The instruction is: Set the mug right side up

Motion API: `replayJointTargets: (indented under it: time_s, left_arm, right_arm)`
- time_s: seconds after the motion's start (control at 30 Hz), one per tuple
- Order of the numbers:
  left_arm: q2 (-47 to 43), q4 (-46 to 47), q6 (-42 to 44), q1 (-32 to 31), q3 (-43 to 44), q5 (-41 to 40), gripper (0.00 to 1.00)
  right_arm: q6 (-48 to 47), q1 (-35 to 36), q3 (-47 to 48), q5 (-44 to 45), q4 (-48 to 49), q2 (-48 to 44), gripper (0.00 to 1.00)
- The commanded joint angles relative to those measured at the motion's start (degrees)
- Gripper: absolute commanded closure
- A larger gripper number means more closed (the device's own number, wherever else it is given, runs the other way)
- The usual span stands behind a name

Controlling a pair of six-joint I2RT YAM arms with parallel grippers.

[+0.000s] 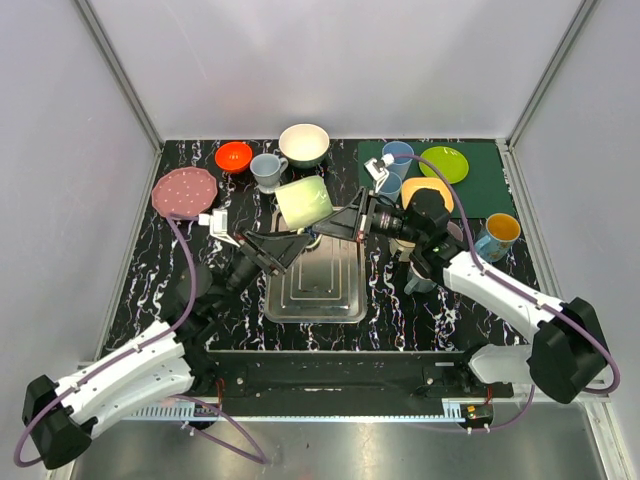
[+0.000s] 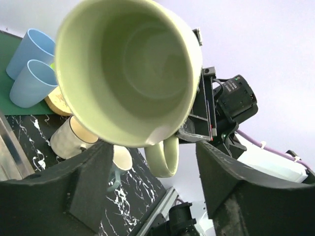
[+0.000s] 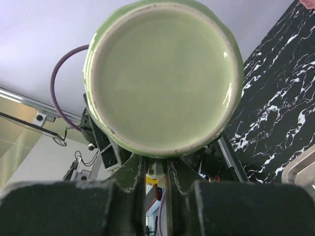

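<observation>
mug position first: it hangs in the air above the far end of the metal tray, lying on its side between the two arms, touching nothing below. in the left wrist view its open mouth faces us and the handle hangs under the rim; in the right wrist view we see only its flat base.

the right claw is pinched narrow on the mug from the base side, apparently near the handle, and we judge it carries the whole weight. the left claw stands wide, one finger on each side of the handle and neither touching it.

we read this as a hand-over in mid air. to do it well, we would centre the left fingers across the body of the mug, not the thin lip, and close them until the wall is firmly caught. only then should the right claw let go, since a glazed, round wall can slip. after that we would roll the wrist until the mouth faces up, and lower the base flat onto the tray before opening.
</observation>
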Motion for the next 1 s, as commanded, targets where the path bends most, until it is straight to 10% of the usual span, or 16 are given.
replayJointTargets:
  time_s: [0.0, 0.4, 0.53, 0.63, 0.77, 0.97]
  left_arm:
    - [0.9, 10.6, -3.6, 2.3, 0.8, 5.8, 0.35]
    - [8.5, 19.5, -8.1, 4.1, 3.1, 15.0, 0.6]
    - [9.2, 22.1, -9.6, 5.1, 3.4, 16.8, 1.0]
    - [8.4, 19.2, -9.1, 5.9, 3.6, 17.0, 1.0]
    - [5.1, 0.5, -1.8, 6.0, 7.8, 14.1, 1.0]
    - [-0.5, -32.9, 13.1, 6.0, 18.2, -2.1, 1.0]
  right_arm:
    - [-0.7, 0.4, 1.0, -1.8, 6.3, -4.1, 1.0]
    - [-3.3, 1.2, 1.0, -3.5, 3.8, -3.1, 1.0]
    - [-5.1, 1.5, 0.7, -3.8, 1.7, -3.6, 1.0]
    - [-7.7, 1.4, 1.0, -4.1, -3.8, -4.5, 1.0]
    - [-16.0, 1.4, 4.2, 0.2, -19.4, -7.1, 0.49]
    - [-29.8, 1.5, 13.5, 24.5, -51.3, -12.1, 0.27]
